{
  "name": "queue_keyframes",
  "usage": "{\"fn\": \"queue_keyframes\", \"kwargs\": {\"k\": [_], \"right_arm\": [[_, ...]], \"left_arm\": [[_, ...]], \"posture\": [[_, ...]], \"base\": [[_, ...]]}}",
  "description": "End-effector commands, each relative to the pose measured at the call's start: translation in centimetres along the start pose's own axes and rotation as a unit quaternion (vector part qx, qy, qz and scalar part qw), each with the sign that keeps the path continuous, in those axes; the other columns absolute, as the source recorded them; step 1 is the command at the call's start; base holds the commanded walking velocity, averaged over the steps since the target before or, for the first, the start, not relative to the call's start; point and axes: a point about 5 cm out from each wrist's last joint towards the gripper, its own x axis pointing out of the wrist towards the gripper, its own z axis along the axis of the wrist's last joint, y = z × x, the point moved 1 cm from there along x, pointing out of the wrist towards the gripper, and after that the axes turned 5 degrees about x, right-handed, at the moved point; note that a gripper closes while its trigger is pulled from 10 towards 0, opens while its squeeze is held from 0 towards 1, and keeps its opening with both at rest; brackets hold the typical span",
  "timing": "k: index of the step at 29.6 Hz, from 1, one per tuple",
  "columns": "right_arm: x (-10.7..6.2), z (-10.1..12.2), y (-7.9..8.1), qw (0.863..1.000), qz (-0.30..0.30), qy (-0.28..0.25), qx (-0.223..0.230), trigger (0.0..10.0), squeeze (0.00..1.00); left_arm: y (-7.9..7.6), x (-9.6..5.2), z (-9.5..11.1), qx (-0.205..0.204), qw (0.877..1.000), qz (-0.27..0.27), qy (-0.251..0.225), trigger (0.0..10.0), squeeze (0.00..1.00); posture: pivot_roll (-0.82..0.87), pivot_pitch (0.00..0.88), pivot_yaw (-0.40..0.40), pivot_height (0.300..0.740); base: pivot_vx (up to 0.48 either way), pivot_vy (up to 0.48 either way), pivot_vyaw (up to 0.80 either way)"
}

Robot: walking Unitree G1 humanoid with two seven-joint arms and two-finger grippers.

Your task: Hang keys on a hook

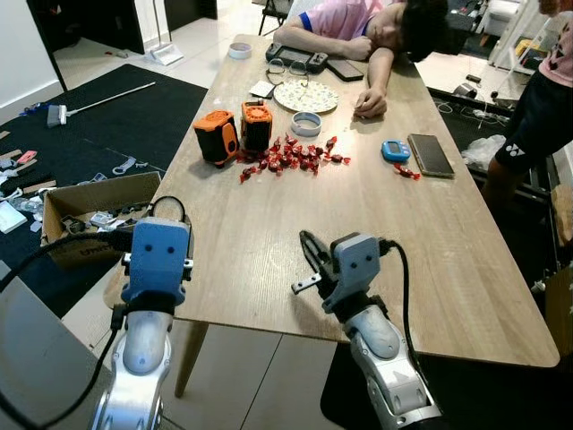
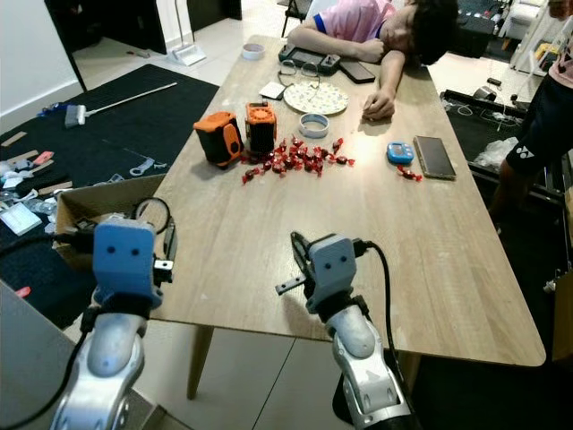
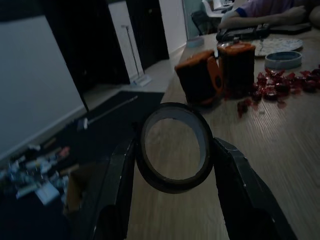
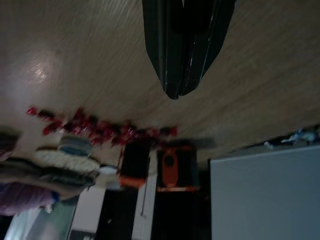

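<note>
Black tape roll (image 3: 174, 146) sits pinched in the left gripper (image 3: 175, 170), the right gripper (image 4: 176, 92) pressed together, apparently empty, so finding keys comes next.

On the tabletop (image 1: 269, 233) we see two boxes (image 1: 235, 133) at eleven o'clock, candies (image 1: 291, 157) just right of them, a phone (image 1: 430, 154) at two, and a person (image 1: 367, 27) slumped at twelve. A carton (image 1: 94, 210) sits on the floor at nine.

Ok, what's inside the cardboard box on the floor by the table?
The cardboard box holds small light-coloured odds and ends, too small to identify. The left gripper, shut on a tape roll, covers part of it.
</note>
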Motion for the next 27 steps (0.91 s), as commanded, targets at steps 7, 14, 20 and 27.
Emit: {"fn": "queue_keyframes", "kwargs": {"k": [7, 14, 20, 27], "right_arm": [[-0.3, -0.4, -0.8, 1.0, -0.023, 0.006, 0.012, 10.0, 0.0], [-0.8, -1.1, -0.6, 1.0, -0.02, 0.02, 0.01, 10.0, 0.0], [-0.6, -1.1, -0.7, 1.0, -0.016, 0.021, 0.008, 10.0, 0.0], [-0.7, -1.5, -1.4, 0.999, -0.029, 0.027, -0.005, 10.0, 0.0]], "left_arm": [[-1.1, 0.3, -1.0, -0.041, 0.998, -0.013, 0.045, 10.0, 0.0], [-1.4, 0.3, -1.0, -0.049, 0.998, -0.013, 0.041, 10.0, 0.0], [-1.6, 0.3, -1.0, -0.048, 0.998, -0.015, 0.039, 10.0, 0.0], [-3.2, 0.8, -0.6, -0.078, 0.994, -0.069, 0.031, 10.0, 0.0]], "posture": [[0.2, 0.111, -0.074, 0.74], [0.19, 0.101, -0.083, 0.74], [0.19, 0.092, -0.093, 0.74], [0.17, 0.087, -0.065, 0.74]], "base": [[0.0, 0.0, 0.0], [0.0, 0.0, 0.0], [0.0, 0.0, 0.0], [0.0, 0.0, 0.0]]}}
